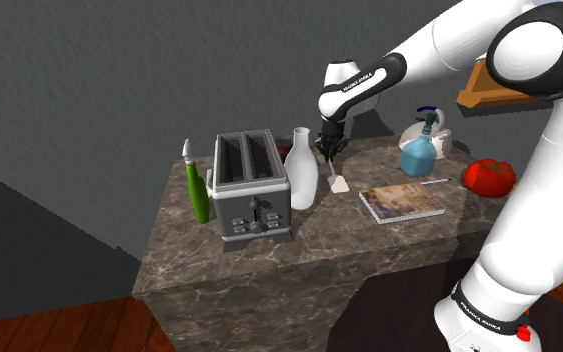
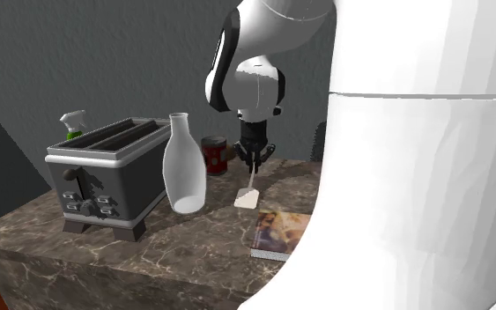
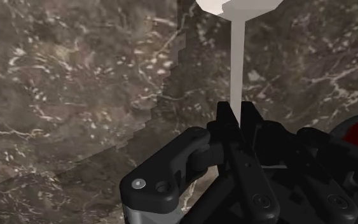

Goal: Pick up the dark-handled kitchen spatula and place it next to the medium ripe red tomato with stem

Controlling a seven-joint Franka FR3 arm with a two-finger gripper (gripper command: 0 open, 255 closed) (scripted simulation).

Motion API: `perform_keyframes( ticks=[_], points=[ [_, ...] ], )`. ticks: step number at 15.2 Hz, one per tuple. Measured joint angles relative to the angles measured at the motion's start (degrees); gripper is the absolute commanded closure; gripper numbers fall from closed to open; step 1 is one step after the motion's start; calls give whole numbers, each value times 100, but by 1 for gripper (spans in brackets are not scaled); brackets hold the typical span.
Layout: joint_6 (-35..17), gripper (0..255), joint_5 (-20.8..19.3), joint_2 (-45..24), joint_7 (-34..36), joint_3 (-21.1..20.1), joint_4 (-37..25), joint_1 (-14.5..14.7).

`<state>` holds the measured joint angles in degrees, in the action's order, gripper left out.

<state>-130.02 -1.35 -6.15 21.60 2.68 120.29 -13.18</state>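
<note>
**Shoulder view.** The all-black two-finger gripper point(image 1: 330, 153) holds the pale, flat-bladed spatula point(image 1: 337, 182) by its upper end, so the handle's colour is hidden. The blade hangs low over the brown veined stone counter point(image 1: 269, 265), between the white narrow-necked carafe point(image 1: 302, 168) and the flat picture-covered book point(image 1: 402, 201). The round red tomato point(image 1: 489, 176) lies well apart, toward this view's right, past the blue spray bottle point(image 1: 418, 152). You can read FRANKA EMIKA on the white arm point(image 1: 364, 80) near the wrist, and also at its base.

**Second exterior view.** The gripper point(image 2: 255, 162) hangs the spatula point(image 2: 248, 195) beside the carafe point(image 2: 185, 172). Whether the blade clears the counter cannot be told. A dark red can point(image 2: 214, 154) stands behind. Its label is unreadable, as is the cover of the book point(image 2: 281, 233).

**Wrist view.** The fingers point(image 3: 225, 119) are closed narrowly on the thin shaft of the spatula point(image 3: 236, 57).

**Hazards.** If you carry low, the blade may catch the book or the spray bottle. The thin shaft may swivel in so narrow a grip. A wide swing may knock the carafe.
</note>
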Motion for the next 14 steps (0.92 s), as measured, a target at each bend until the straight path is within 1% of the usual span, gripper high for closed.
perform_keyframes(
  ticks=[14],
  points=[
    [1032, 255, -7, 435, -16, 0, -597, 3]
  ],
)
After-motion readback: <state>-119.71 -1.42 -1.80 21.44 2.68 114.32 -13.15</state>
